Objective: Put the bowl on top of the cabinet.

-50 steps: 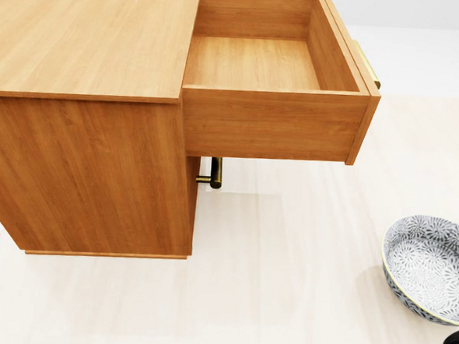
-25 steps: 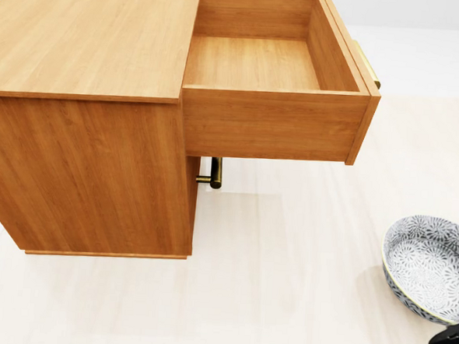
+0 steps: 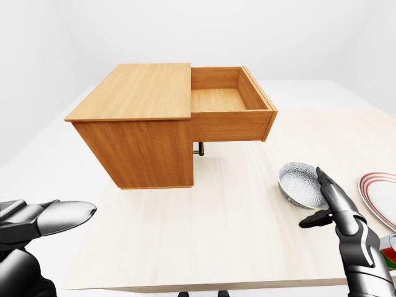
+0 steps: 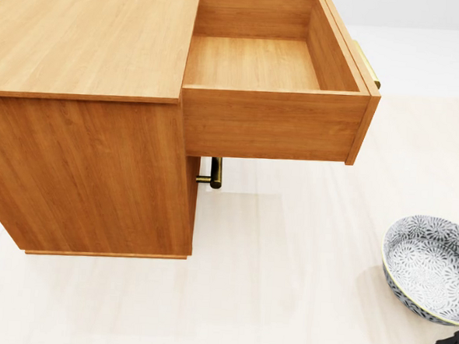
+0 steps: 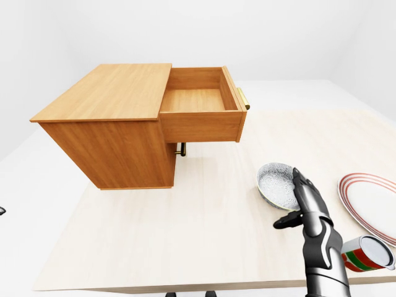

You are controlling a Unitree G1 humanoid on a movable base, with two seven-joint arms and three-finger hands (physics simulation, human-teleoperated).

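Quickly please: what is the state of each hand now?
Left hand: open, holding nothing.
Right hand: open, beside the patterned bowl, not gripping it.

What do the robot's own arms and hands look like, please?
Both hands are glossy dark grey metal. The right hand has long, jointed fingers with rounded tips, on a ribbed, segmented wrist. The left hand shows a lighter silvery, bullet-shaped fingertip over darker casing. In the head view the right hand appears only as a flat black shape. No cables or markings show.
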